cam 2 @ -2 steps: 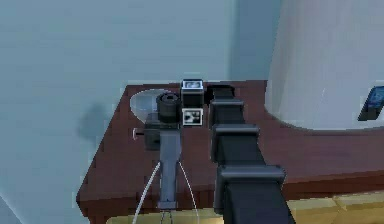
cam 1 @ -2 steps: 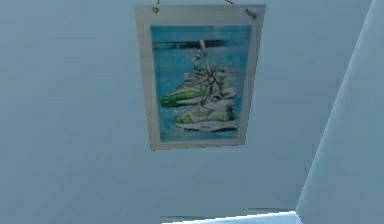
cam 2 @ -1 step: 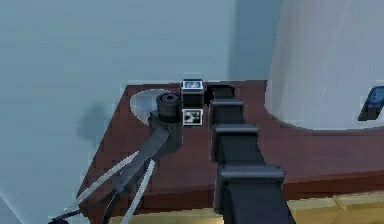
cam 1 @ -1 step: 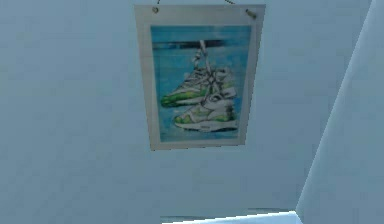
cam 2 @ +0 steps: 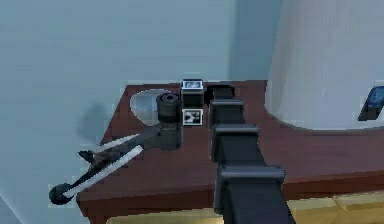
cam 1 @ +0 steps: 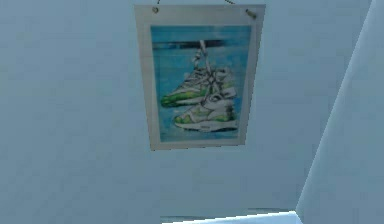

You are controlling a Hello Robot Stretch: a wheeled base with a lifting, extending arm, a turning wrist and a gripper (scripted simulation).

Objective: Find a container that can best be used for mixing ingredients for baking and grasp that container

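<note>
Wall picture (cam 1: 200, 75) is showing a cream border around a sky-blue field, with white-and-green shoes printed on it. Wall (cam 1: 60, 120) is presenting pale blue-grey. Table (cam 2: 170, 178) is showing reddish brown. Arm (cam 2: 240, 150) and gripper (cam 2: 72, 172) are appearing near-black; the two squares (cam 2: 192, 117) are showing white with black marks. Rounded thing (cam 2: 145, 103) is appearing pale grey-white.

**Surfaces and finishes**

Table (cam 2: 170, 175): reddish-brown wood, smooth, faint sheen. Arm (cam 2: 240, 150): dark, matt, plastic-like. Bowl (cam 2: 143, 104): pale grey, smooth. White cylinder (cam 2: 320, 60): smooth, matt. Poster (cam 1: 200, 75): matt paper, white border. Wall (cam 1: 70, 110): plain matt paint.
</note>
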